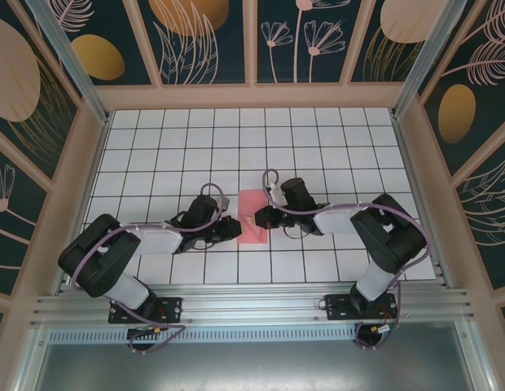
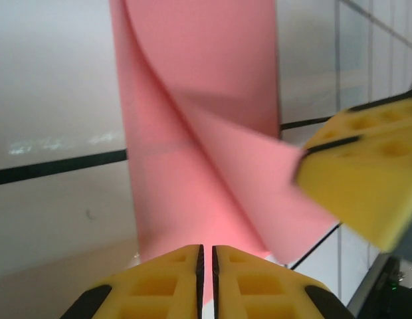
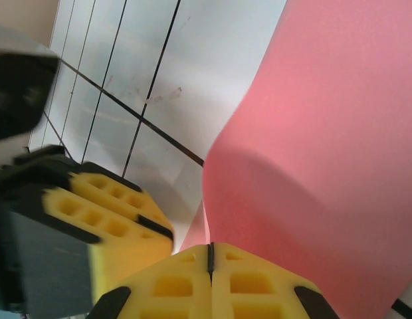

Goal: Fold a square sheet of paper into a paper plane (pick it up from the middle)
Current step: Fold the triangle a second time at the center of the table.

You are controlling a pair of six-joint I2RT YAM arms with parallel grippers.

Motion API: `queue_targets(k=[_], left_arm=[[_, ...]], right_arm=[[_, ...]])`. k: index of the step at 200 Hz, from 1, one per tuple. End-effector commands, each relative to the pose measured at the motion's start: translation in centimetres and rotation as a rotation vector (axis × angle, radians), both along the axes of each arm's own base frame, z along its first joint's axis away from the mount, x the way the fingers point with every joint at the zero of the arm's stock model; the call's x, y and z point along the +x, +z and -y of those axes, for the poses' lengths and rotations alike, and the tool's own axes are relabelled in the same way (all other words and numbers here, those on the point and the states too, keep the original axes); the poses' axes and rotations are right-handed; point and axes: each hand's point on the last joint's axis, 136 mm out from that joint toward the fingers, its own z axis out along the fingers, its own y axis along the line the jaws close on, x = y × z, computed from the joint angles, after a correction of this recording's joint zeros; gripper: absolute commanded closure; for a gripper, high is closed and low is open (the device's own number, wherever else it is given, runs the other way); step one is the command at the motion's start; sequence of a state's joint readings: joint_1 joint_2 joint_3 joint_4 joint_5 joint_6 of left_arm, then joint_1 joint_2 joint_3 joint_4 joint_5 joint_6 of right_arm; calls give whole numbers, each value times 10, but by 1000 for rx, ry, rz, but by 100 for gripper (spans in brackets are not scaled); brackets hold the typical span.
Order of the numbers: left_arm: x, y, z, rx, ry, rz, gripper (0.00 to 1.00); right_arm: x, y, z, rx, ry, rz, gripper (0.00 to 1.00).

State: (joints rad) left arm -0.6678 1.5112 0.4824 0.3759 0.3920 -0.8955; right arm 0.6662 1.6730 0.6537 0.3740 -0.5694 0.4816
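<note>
The square sheet of paper (image 1: 251,213) is salmon pink and partly folded, lying mid-table between my two grippers. In the left wrist view the paper (image 2: 193,100) shows a diagonal flap raised off the layer beneath. My left gripper (image 2: 206,249) sits over the paper's near edge, its jaws together except for a hairline slit with pink showing through. From above, the left gripper (image 1: 234,226) is at the paper's left side. My right gripper (image 3: 209,247) is shut on the paper (image 3: 325,166), which curls up from its tips. The right gripper (image 1: 261,217) is over the paper's middle.
The table (image 1: 179,147) is white with a black grid and is walled by a wooden frame with dark patterned panels. The two grippers are almost touching: the right one's yellow finger (image 2: 365,179) hangs over the flap, and the left one's finger (image 3: 106,212) is beside the right jaws.
</note>
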Motion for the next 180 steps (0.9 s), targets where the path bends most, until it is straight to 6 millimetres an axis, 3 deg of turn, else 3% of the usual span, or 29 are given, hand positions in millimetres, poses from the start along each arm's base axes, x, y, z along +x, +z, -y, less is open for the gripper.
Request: queue_targets(k=[1,32,56,118,180], left_arm=[[-3,10,0,-41,49,-41,88],[-10,-13,-16,131,111,-125,95],[-10,-16,-25,190,162,-137,99],[-7,0,1,132,134,-105,93],[-10,-29,-3,288,115,-140,94]], right_arm=[[1,7,-4,34,-34,12,100],[-1,5,-7,26,-44,12,100],[-1,5,-7,27,-55,10,100],[-2,7,-10,32,-44,14,100],[-3,8,-11,32,-42,19,100]])
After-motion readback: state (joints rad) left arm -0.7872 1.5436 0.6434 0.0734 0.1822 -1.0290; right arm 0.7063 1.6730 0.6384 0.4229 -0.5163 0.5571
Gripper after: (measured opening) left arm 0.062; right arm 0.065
